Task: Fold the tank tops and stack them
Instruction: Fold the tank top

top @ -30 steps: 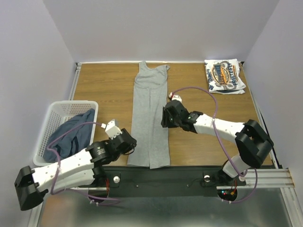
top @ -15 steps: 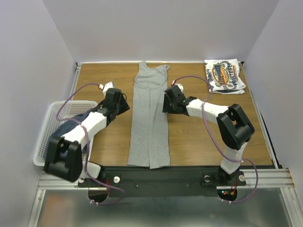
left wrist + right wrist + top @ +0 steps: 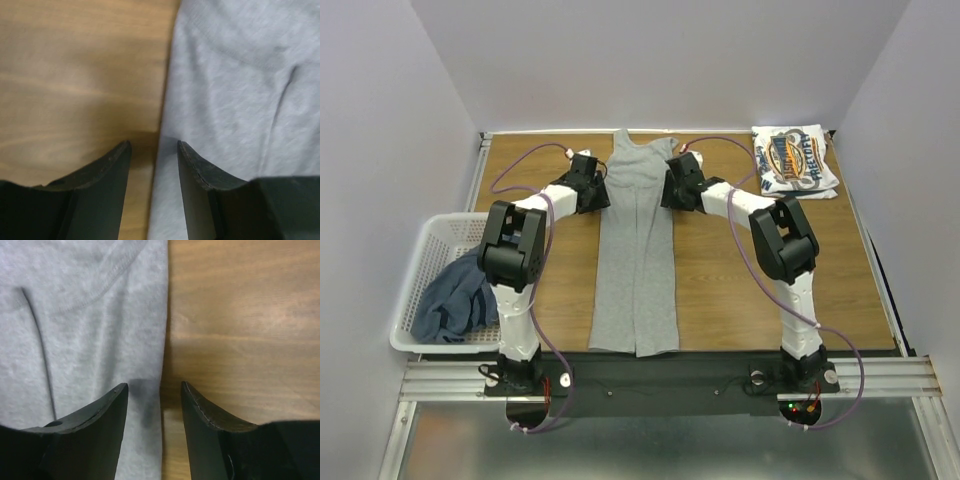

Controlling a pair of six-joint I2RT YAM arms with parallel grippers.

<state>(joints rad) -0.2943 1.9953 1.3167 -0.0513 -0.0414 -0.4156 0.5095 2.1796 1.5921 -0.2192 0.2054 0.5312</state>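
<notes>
The light grey tank top (image 3: pixel 636 250) lies flat and folded into a long narrow strip down the table's middle, straps at the far end. My left gripper (image 3: pixel 601 196) is open over its left edge near the top; that edge (image 3: pixel 167 115) runs between the fingers. My right gripper (image 3: pixel 668 194) is open over its right edge (image 3: pixel 165 350) at the same height. The white tank top with the blue-and-orange logo (image 3: pixel 794 160) lies folded at the far right corner. The dark slate blue tank top (image 3: pixel 454 302) lies bunched in the basket.
A white plastic lattice basket (image 3: pixel 425 262) stands at the table's left edge. The wooden table (image 3: pixel 760 270) is bounded by metal rails and grey walls. Cables loop from both wrists over the far part of the table.
Both arms have stretched out toward the far end. The left gripper swept from beside the basket up to the grey top's left edge; the right gripper moved up along its right edge.
</notes>
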